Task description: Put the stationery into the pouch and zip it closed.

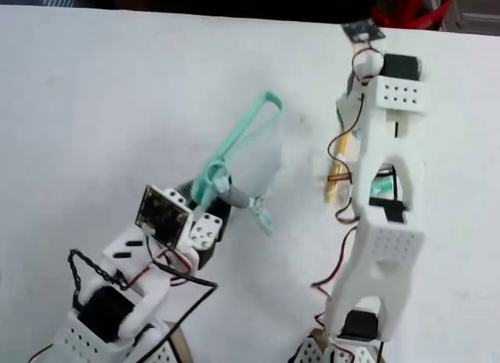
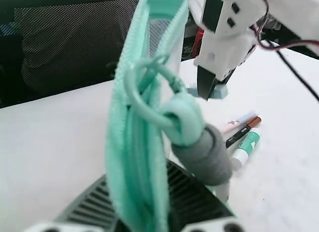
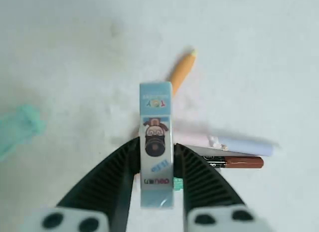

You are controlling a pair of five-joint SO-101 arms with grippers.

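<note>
pouch [image 1: 251,148] left of pens [image 3: 234,154] on table [image 1: 117,105], eraser [image 3: 156,127] in right tool [image 3: 157,147]

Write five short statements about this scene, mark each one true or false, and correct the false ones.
1. The right gripper is shut on a printed block. True.
2. The pouch lies flat on the table. False: the left gripper holds it raised.
3. The orange pen is inside the pouch. False: it lies on the table.
4. A brown marker lies on the table below the right gripper. True.
5. The pouch is zipped closed. False: its zipper sides stand apart.
</note>
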